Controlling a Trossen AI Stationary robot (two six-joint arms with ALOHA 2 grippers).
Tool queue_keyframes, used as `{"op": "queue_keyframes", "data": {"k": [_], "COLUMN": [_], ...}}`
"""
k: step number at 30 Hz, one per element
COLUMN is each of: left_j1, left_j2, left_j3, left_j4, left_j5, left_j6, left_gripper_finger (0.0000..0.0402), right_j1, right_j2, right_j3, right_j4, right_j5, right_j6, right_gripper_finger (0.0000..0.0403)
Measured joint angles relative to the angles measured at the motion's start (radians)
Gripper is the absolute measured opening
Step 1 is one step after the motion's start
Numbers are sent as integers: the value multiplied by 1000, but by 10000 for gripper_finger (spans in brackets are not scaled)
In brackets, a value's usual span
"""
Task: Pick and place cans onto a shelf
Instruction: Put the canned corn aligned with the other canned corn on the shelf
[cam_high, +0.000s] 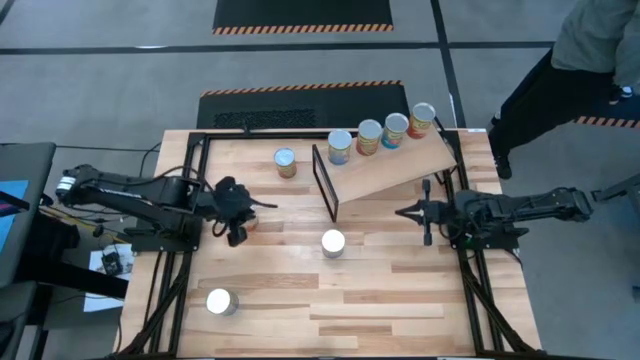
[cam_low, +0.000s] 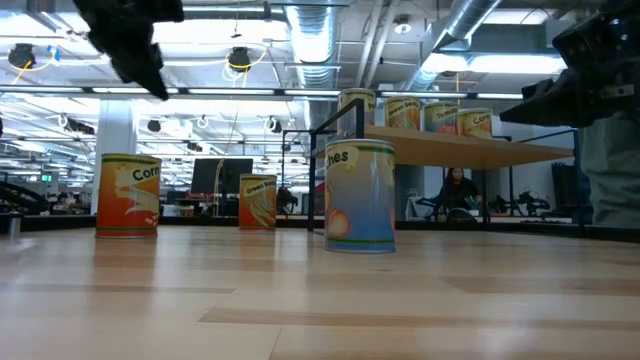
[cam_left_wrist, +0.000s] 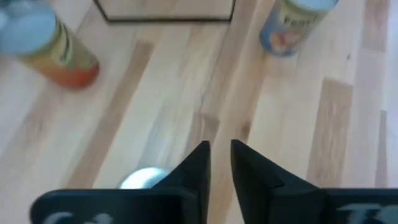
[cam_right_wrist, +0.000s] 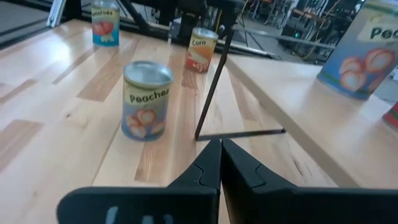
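Four cans (cam_high: 381, 133) stand in a row on the tilted wooden shelf (cam_high: 400, 168), whose black end frame (cam_high: 324, 184) rests on the table. My left gripper (cam_high: 250, 213) hangs raised above an orange Corn can (cam_low: 128, 195), whose silver top (cam_left_wrist: 143, 179) shows just below the fingers. Its fingers (cam_left_wrist: 219, 152) stand a narrow gap apart and hold nothing. My right gripper (cam_high: 401, 212) is shut and empty, level beside the shelf's near edge, pointing at the Peaches can (cam_right_wrist: 146, 99).
The Peaches can (cam_high: 333, 243) stands mid-table. Another can (cam_high: 286, 162) stands left of the frame, and one (cam_high: 221, 302) stands near the front left. A person (cam_high: 560, 80) stands beyond the table's far right corner. Bare boards lie in front of the Peaches can.
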Motion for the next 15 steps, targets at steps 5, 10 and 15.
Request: {"op": "queue_keyframes", "data": {"k": [5,10,15], "left_j1": [-39,-44,-44], "left_j2": [54,158,262], "left_j3": [-2,-2,-2], "left_j4": [-78,-130,-134], "left_j5": [-92,-110,-110], "left_j6": [-58,-72,-72], "left_gripper_finger": [94,120,133], "right_j1": [0,0,0], "right_j2": [0,0,0], "right_j3": [0,0,0], "right_j4": [-42,-79,-107], "right_j5": [0,0,0], "right_j6": [0,0,0], "right_gripper_finger": [29,29,27]}}
